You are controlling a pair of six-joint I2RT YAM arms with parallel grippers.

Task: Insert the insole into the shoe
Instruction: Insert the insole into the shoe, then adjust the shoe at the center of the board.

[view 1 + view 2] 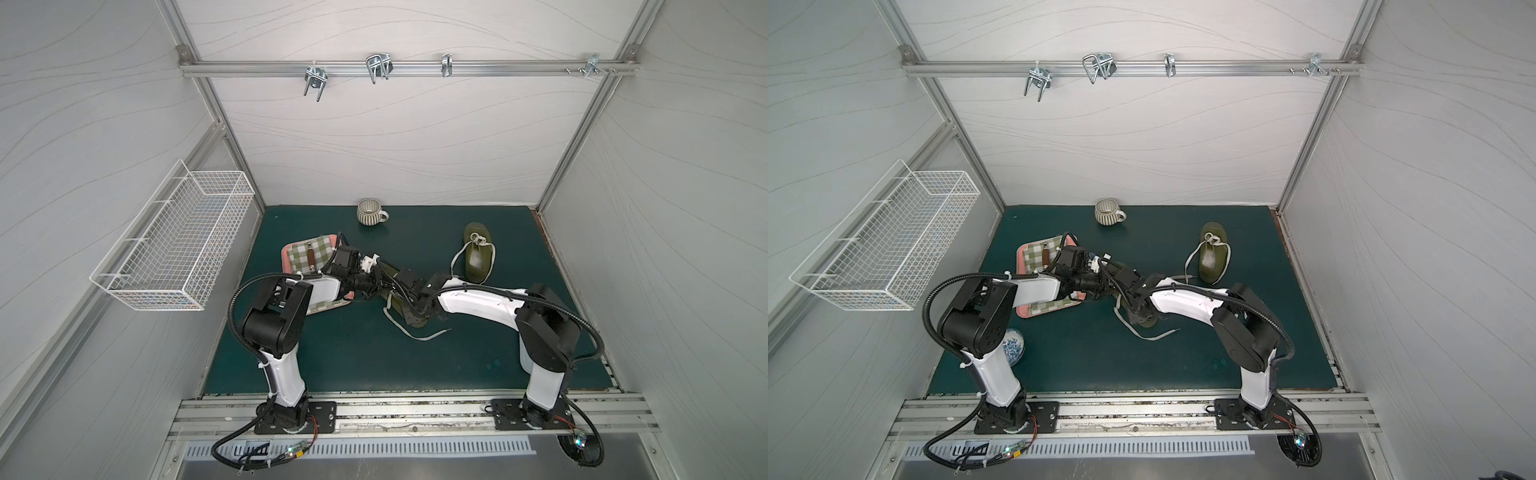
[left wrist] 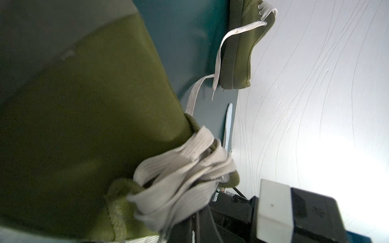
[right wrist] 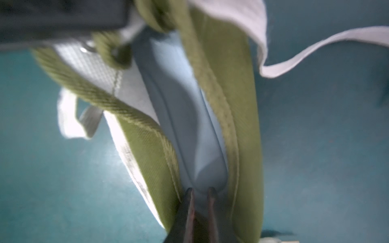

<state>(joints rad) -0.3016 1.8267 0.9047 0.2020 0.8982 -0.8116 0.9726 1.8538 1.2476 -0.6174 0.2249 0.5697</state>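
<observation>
Insole lies inside shoe, its heel end between the slightly parted jaws of right gripper; grip unclear. Pressed together, left gripper sits by laces. Nearby: second shoe, tray.

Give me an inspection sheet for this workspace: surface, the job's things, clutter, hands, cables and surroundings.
Surface: green mat, no spills seen.
Job's things: olive shoe mid-mat between both arms; pale blue insole lies inside it.
Clutter: second shoe back right; striped mug at the back; tray with checked cloth; blue-and-white dish behind the left arm; loose lace trailing on the mat.
Hands: left hand shut at the shoe, what it grips hidden; right hand at the insole's heel end, fingers narrowly apart, grip unclear.
Cables: black conduits loop along both arms.
Surroundings: wire basket on the left wall; metal hooks on the back rail.
</observation>
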